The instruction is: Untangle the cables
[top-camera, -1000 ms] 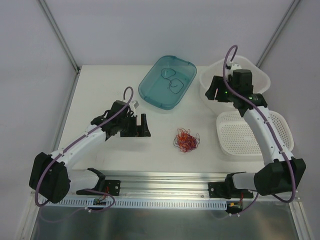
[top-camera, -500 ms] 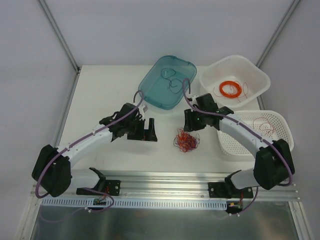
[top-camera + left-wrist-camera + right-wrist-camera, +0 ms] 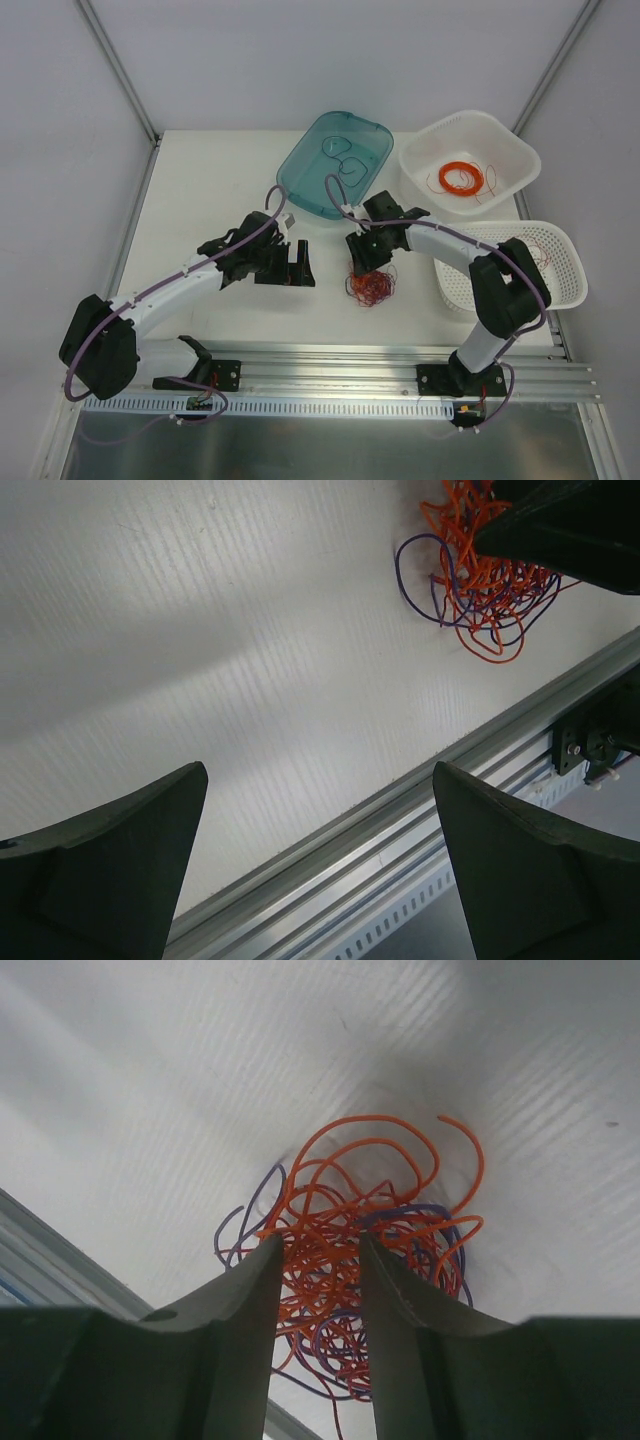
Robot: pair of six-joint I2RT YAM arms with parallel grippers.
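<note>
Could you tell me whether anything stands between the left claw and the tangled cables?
Only bare table lies between the left claw and the cables. The right claw already straddles their top.

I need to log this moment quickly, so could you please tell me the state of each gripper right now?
Left gripper: open, holding nothing.
Right gripper: jaws partly closed around the tangled wad of thin orange and purple wires; a firm grip cannot be told.

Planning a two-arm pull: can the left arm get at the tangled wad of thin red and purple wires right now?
Probably yes: bare table lies between the open left claw and the wire wad, though the right claw already straddles its top.
</note>
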